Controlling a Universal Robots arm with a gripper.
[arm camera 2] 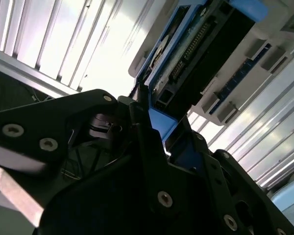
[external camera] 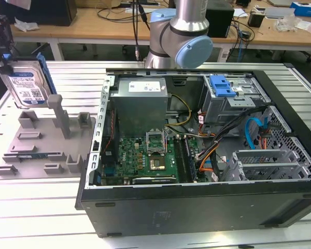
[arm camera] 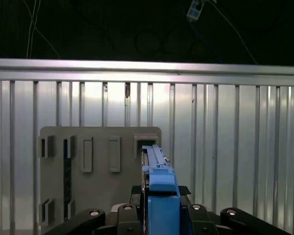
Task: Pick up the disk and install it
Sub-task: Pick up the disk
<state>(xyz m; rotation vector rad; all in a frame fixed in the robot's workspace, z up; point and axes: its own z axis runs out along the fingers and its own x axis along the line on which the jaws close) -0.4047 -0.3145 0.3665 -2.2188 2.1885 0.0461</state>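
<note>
The disk (external camera: pixel 26 85) stands upright on edge at the exterior view's far left, its white-and-blue label facing the camera and the blue carrier bracket around it. My gripper (external camera: pixel 5 58) is shut on its top left corner. The disk's lower edge sits just over a post of the grey tray (external camera: pixel 20 155); whether they touch I cannot tell. In the second wrist view the black fingers (arm camera 2: pixel 142 122) clamp the blue bracket of the disk (arm camera 2: pixel 196 44). In the first wrist view the disk (arm camera: pixel 156 161) shows edge-on between the gripper (arm camera: pixel 161 208) jaws, above the tray (arm camera: pixel 98 191).
An open computer case (external camera: pixel 197 207) lies on the slatted metal table (external camera: pixel 41 218), to the exterior view's right of the tray. Inside are a motherboard (external camera: pixel 145 158), a power supply (external camera: pixel 140 101), cables and a drive cage with a blue latch (external camera: pixel 221 85). The arm's base (external camera: pixel 179 36) stands behind the case.
</note>
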